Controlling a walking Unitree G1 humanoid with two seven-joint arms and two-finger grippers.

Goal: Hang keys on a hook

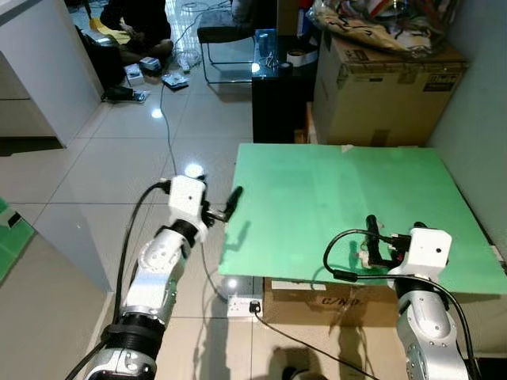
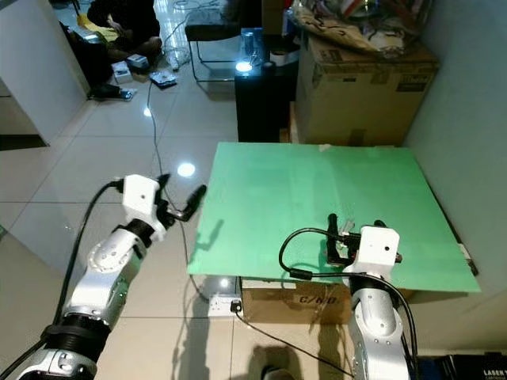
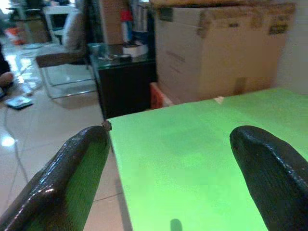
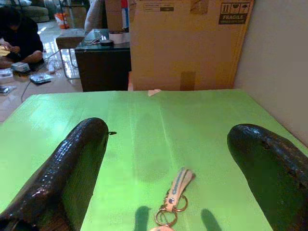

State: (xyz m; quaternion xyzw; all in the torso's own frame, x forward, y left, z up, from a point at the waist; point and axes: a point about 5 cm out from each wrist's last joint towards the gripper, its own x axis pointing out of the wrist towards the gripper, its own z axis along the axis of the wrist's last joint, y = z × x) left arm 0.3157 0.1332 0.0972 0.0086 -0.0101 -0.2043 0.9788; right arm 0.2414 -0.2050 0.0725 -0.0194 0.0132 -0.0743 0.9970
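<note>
Over the green board [image 1: 341,198], the right gripper [image 4: 163,192] hovers wide above what looks like keys [image 4: 172,202].

A flat green tabletop [image 1: 333,198] rests on a cardboard box [image 1: 317,301] standing on the pale tiled floor [image 1: 119,158]. A set of keys [image 4: 174,198] with a light strap lies on it, near its front edge.

The keys [image 4: 172,202] are cut off at the right wrist view's lower edge, and only the strap and rings show. From the head views the right gripper [image 1: 372,241] partly hides them. A seated person [image 1: 136,24] is cropped at the top edge.
</note>
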